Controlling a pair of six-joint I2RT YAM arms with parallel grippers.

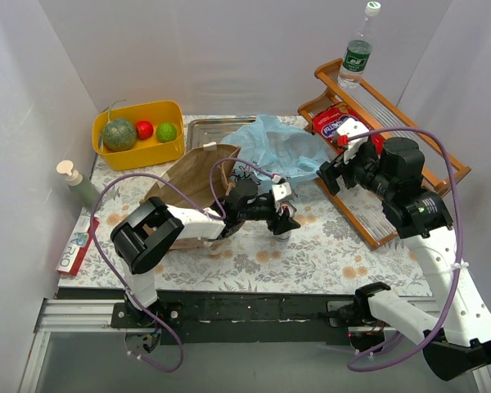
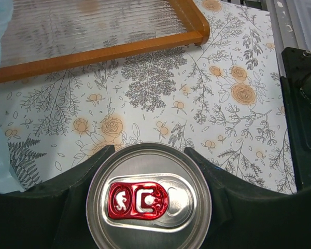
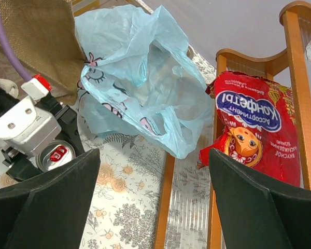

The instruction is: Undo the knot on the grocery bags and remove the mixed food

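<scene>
Left jaws closed on the can (image 2: 149,199), one finger on each side, silver top and red pull tab facing up. Can upright on the flowered counter (image 2: 223,104), near the front of the light blue plastic bag (image 3: 145,78). Bag lying crumpled with its mouth open, in the middle of the counter, touching the brown paper bag (image 1: 196,172) on its left side. Right jaws spread wide with nothing held between them, hanging above the rim of the wooden tray (image 3: 165,192), between the blue bag and the red snack packet (image 3: 254,124). Packet lying flat in this tray. At the far end of the tray, upright, the clear bottle (image 1: 358,53) with green label. In the yellow tub (image 1: 139,154) at far left: green netted melon (image 1: 119,133), one small red ball (image 1: 144,129), one small green ball (image 1: 167,131).
</scene>
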